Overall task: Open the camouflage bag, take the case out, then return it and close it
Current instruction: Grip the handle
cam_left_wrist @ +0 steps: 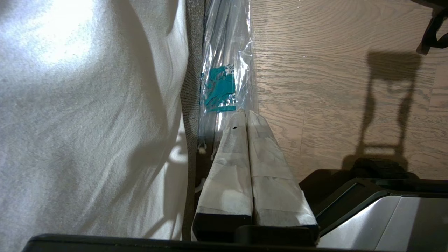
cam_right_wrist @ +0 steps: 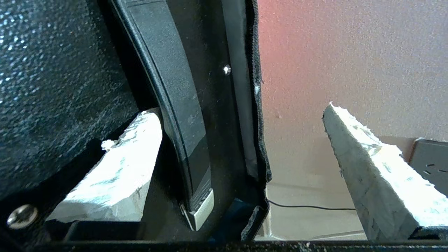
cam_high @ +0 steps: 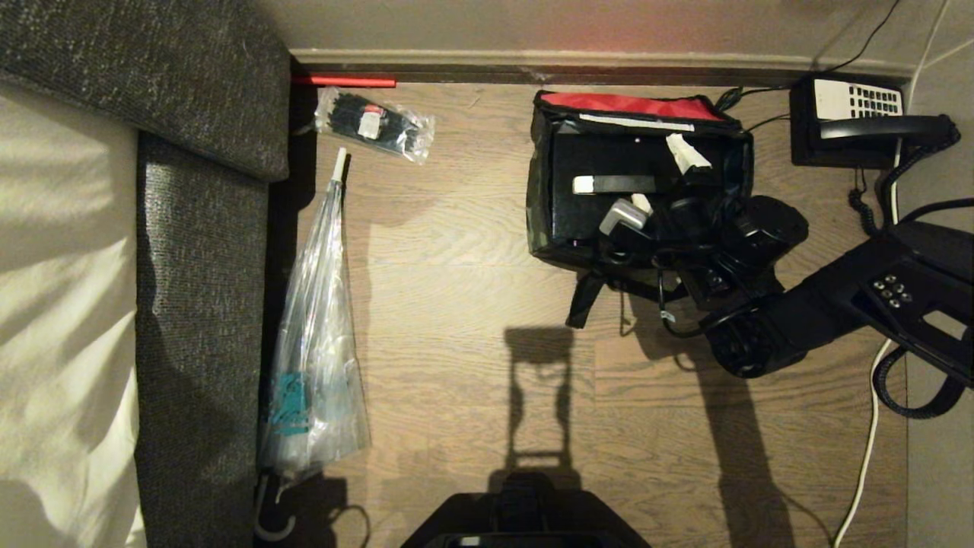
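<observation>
Boxy soft camouflage bag with red lid lining: on wood floor by the wall, lid open | black rigid rectangular case: inside the bag | right gripper: over the bag, jaws spread wide astride the case's dark bar, gripping nothing | left gripper: well apart from the bag, clenched, empty

no text, brand or number can be read here: the teal print on the clear umbrella sleeve and the keys of the desk telephone are both too small to make out.
</observation>
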Controlling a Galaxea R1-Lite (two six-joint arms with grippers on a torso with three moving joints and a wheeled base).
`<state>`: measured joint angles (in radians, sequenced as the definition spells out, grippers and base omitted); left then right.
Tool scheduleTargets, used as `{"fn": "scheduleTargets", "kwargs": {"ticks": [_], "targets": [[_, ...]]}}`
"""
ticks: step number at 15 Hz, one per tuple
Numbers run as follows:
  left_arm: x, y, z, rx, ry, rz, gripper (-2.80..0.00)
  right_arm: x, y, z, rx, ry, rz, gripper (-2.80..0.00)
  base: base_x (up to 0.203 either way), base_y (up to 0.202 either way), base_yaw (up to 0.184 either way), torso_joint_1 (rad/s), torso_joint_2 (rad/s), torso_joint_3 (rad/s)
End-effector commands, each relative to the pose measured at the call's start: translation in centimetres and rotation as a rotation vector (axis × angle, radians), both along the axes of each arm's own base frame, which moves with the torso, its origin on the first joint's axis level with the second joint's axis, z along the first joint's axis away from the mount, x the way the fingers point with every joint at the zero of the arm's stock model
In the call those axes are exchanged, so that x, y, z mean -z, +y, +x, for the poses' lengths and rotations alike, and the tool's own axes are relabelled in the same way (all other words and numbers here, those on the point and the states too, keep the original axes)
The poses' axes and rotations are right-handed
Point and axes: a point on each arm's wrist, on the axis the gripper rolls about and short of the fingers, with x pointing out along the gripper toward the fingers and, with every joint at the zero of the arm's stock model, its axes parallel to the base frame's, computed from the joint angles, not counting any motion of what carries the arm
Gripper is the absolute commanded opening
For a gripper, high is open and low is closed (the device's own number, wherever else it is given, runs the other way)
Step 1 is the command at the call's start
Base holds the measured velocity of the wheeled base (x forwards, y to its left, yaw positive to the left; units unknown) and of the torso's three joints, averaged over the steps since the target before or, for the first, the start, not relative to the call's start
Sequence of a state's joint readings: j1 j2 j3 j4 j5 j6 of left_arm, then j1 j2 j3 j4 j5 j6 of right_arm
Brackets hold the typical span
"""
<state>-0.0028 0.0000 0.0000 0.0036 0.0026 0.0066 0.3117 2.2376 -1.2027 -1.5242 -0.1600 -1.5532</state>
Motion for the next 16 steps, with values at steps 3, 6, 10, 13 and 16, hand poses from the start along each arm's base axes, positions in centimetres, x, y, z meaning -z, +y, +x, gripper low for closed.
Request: {"fn": "scheduleTargets", "kwargs": {"ticks": [3, 6, 10, 13, 16], "targets": [[0.02, 0.0, 0.01, 0.0, 0.0, 0.0, -2.8, -0.58, 0.04, -0.03, 0.008, -0.024, -0.002, 0.0, 0.0, 0.0, 0.0, 0.0, 0.0, 0.0], [0.0, 0.0, 0.0, 0.0, -0.001, 0.0, -2.8, -0.47, 0.06, 0.08, 0.011, -0.022, 0.002, 0.0, 0.0, 0.0, 0.0, 0.0, 0.0, 0.0], [0.0, 0.0, 0.0, 0.0, 0.0, 0.0, -2.8, -0.68, -0.03, 0.02, 0.015, -0.027, 0.003, 0.0, 0.0, 0.0, 0.0, 0.0, 0.0, 0.0], [0.01, 0.0, 0.0, 0.0, 0.001, 0.001, -2.8, -0.68, -0.03, 0.02, 0.013, -0.027, 0.003, 0.0, 0.0, 0.0, 0.0, 0.0, 0.0, 0.0], [0.02, 0.0, 0.0, 0.001, 0.001, -0.005, -2.8, -0.81, 0.01, -0.06, 0.014, -0.03, 0.003, 0.0, 0.0, 0.0, 0.0, 0.0, 0.0, 0.0]]}}
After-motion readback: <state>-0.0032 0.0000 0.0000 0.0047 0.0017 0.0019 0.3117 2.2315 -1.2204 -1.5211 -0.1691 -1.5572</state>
